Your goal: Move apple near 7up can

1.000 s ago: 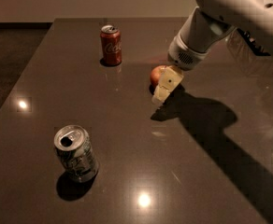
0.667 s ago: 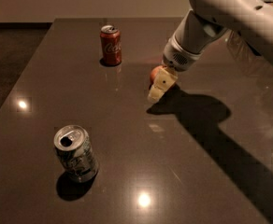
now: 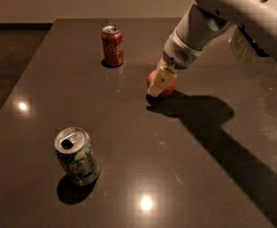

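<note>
The red-orange apple (image 3: 169, 87) sits on the dark table, right of centre. My gripper (image 3: 156, 85) hangs from the white arm (image 3: 209, 18) and is down at the apple, covering its left front side. The 7up can (image 3: 77, 156), silver-white with green markings, stands at the near left, well apart from the apple.
A red Coca-Cola can (image 3: 112, 46) stands at the far side, left of the apple. The table (image 3: 186, 175) has its left edge running toward the near left corner, with floor beyond. The arm's shadow lies across the right side.
My gripper has moved left and a little lower, from the apple's right front to over its left front. Both cans have stayed put.
</note>
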